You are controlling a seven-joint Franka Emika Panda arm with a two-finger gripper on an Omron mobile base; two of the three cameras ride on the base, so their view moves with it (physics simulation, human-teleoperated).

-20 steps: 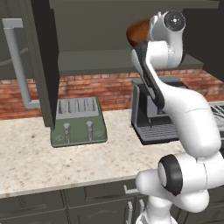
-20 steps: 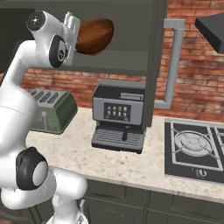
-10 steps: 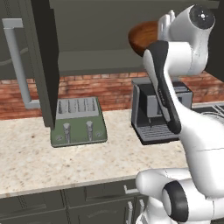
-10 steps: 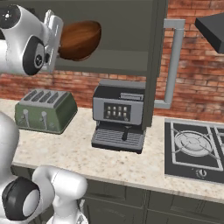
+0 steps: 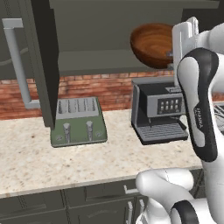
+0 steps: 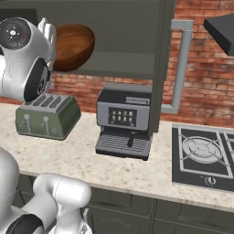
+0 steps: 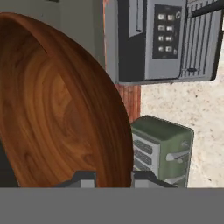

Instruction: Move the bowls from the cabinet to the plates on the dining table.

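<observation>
The glossy reddish-brown bowl [image 5: 152, 43] hangs tilted in the air in front of the open cabinet [image 5: 96, 61], above the coffee machine. My gripper [image 5: 173, 51] is shut on its rim at the right side. From the right base view the bowl [image 6: 74, 45] sits just right of the gripper [image 6: 51, 36], before the cabinet's shelf [image 6: 119, 64]. In the hand view the bowl [image 7: 57, 109] fills the left half, its rim pinched between the fingertips of the gripper [image 7: 113, 178]. The plates and the dining table are out of view.
A green toaster [image 5: 78, 121] and a grey coffee machine [image 5: 159, 111] stand on the speckled counter [image 5: 87, 162] under the cabinet. The cabinet doors [image 5: 26, 57] stand open on both sides. A gas hob [image 6: 203, 155] lies at the right.
The arm has drawn the bowl back out of the cabinet toward the base and a little lower. The base has not moved.
</observation>
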